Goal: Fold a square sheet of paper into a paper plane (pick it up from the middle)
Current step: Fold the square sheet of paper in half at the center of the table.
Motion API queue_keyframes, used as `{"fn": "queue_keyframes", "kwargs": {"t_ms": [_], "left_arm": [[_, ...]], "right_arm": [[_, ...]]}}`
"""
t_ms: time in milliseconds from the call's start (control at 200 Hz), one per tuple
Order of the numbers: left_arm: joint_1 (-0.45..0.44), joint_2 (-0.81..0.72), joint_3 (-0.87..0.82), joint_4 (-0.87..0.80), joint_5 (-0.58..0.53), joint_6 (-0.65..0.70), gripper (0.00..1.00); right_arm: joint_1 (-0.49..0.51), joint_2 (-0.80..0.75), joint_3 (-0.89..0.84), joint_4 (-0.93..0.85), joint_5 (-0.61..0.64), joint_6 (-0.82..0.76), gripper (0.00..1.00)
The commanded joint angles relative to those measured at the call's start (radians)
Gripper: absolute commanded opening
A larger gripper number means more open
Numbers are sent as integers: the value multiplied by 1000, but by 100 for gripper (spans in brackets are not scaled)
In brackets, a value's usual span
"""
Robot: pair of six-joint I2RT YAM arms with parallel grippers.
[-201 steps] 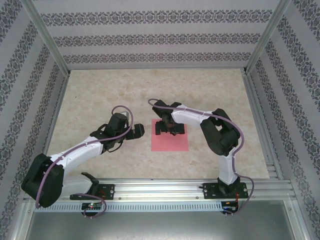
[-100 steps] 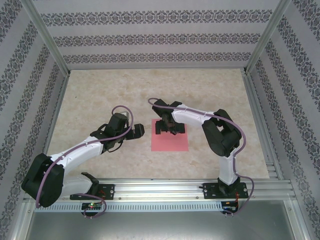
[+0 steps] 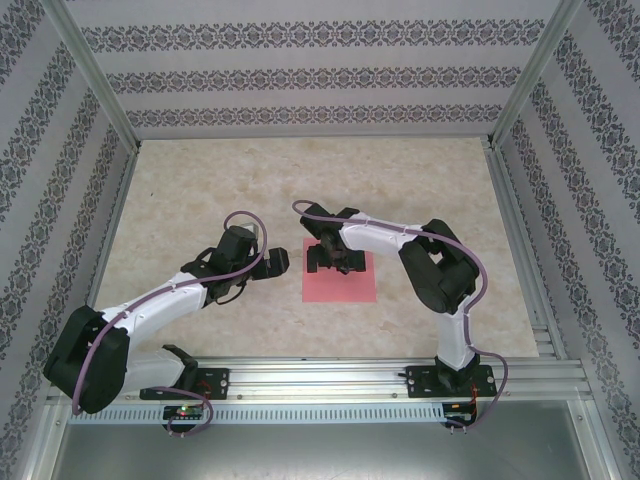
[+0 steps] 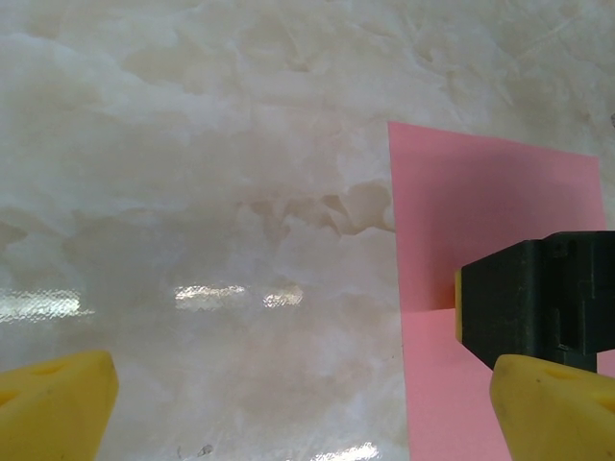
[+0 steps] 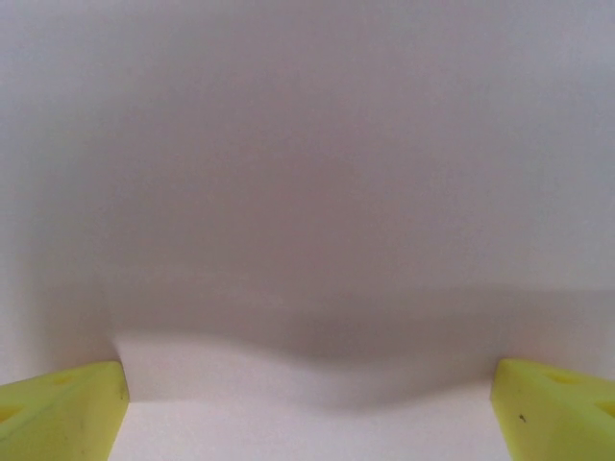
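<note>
Right tool, jaws apart, is low over the paper's far part on the worktop; left tool, jaws apart, hangs just left of it

Left arm, right arm: white shells, black joints, black bases. Purplish cable loops along each. Left gripper and right gripper carry yellow wedge fingertips.

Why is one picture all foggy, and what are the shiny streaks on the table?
Right wrist view: a pale surface sits too near the lens, so it's blurry, with a soft shadow band. Left wrist view: light glare on the glossy table. Top view: sharp, evenly lit.
</note>
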Motion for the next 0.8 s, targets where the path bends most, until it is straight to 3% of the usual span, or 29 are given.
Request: {"fn": "queue_keyframes", "kwargs": {"t_ms": [0,265,485,654,794], "left_arm": [[11,7,28,24,16,17,100],[10,7,34,23,18,15,100],[10,7,35,17,16,12,100],[11,4,39,13,15,10,100],[10,1,46,5,8,6,100]], "right_arm": [[11,57,-49,13,2,27,96],[10,2,-1,-2,6,-11,87],[0,-75,11,-6,0,-20,61],[-2,-165,-18,56,-50,-19,50],[-13,-250,-65,176,-165,-2,40]]}}
